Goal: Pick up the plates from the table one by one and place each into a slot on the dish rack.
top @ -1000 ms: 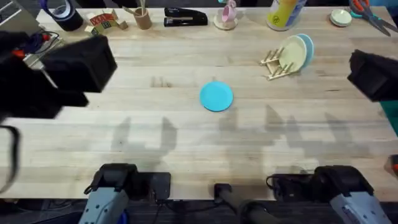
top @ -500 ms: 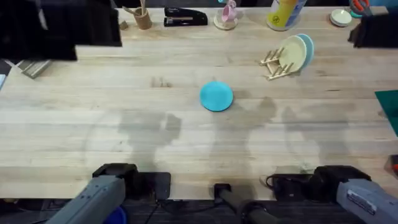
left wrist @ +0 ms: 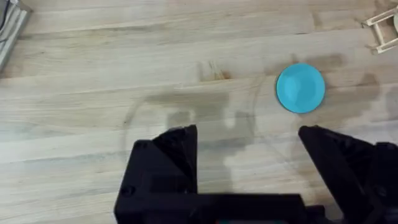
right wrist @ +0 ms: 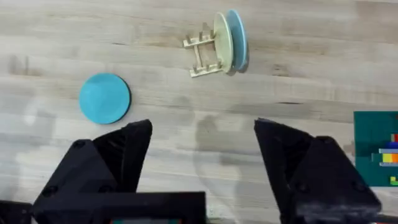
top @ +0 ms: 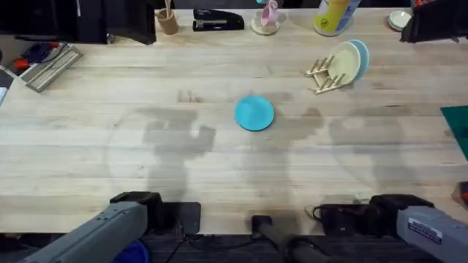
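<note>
A turquoise plate [top: 254, 113] lies flat near the middle of the table [top: 219, 168]. The dish rack [top: 324, 76] stands at the back right with a pale yellow plate [top: 345, 64] and a light blue plate [top: 361, 54] upright in its slots. My left gripper [left wrist: 249, 155] hangs open high over bare wood, with the turquoise plate [left wrist: 300, 88] off to its right. My right gripper [right wrist: 202, 149] is open too, high above the table, to the right of the turquoise plate [right wrist: 105, 98]. Neither gripper holds anything.
Along the far edge stand a cup of sticks [top: 167, 20], a black stapler [top: 218, 20], a pink item [top: 267, 18] and a yellow bottle [top: 335, 14]. A metal tool [top: 50, 66] lies at the far left. A teal object [top: 457, 124] sits at the right edge.
Both arms have swung up and toward the table's far edge, the left only a little, near the top-left corner, and the right to the top-right corner. The plates and rack have not moved.
</note>
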Robot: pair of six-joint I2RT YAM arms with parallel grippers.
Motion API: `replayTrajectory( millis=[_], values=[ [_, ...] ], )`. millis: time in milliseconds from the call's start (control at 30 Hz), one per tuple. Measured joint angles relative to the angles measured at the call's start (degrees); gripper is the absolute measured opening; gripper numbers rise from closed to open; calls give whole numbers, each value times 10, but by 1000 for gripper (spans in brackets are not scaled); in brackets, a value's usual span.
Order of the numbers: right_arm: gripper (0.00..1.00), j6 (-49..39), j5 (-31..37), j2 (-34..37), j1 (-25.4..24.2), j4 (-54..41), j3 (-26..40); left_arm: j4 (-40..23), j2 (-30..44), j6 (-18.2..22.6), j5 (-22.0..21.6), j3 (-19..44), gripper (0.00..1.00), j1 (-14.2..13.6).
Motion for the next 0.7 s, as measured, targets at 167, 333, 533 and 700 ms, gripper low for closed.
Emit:
replayTrajectory(
  millis=[167,333,533,700],
  values=[
    [992,0,0,0,0,0,0,0,0,0,0,0,993,0],
    [992,0,0,0,0,0,0,-3,0,-1,1,0,849,0],
    [992,0,0,0,0,0,0,-8,0,2,13,0,54,0],
    [992,0,0,0,0,0,0,-8,0,2,46,0,42,0]
  ],
)
